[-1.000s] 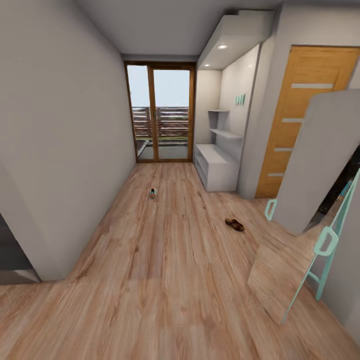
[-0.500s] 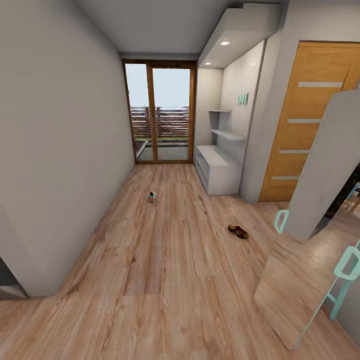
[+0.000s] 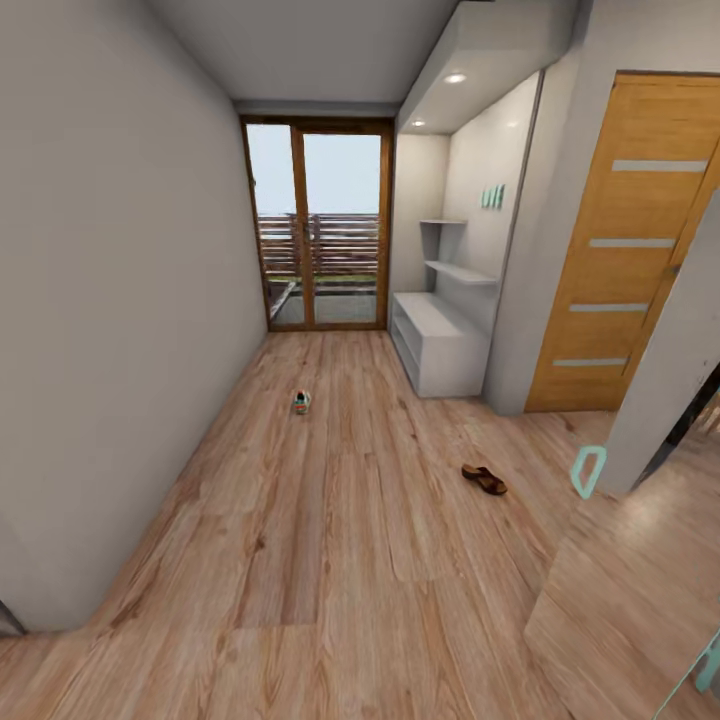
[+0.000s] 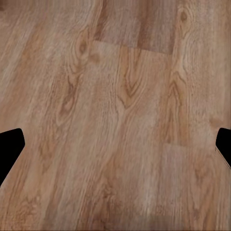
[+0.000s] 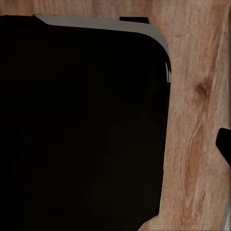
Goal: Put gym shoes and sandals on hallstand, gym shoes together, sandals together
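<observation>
Wood-grain corridor floor [image 3: 340, 560] separates me from the sandal [image 3: 484, 479] ahead-right, nearer my right arm, lying crosswise; my left tool [image 4: 115, 144] hangs apart, right tool's state unclear.

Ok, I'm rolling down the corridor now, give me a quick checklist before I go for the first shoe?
1. Target in sight: a dark reddish-brown strap sandal lies on the light wood-plank floor, right of centre. Ok.
2. Second target: a white sneaker with green and red accents lies farther down the corridor, apart from the sandal. Ok.
3. All four shoes located: one sandal and one sneaker are in sight. Not ok.
4. White hallstand bench against the right wall, top looks bare. Ok.
5. Left gripper: fingertips at the frame edges, wide apart, bare floor between. Ok.
6. Right gripper: a dark body blocks most of its wrist view. Cannot tell.
</observation>
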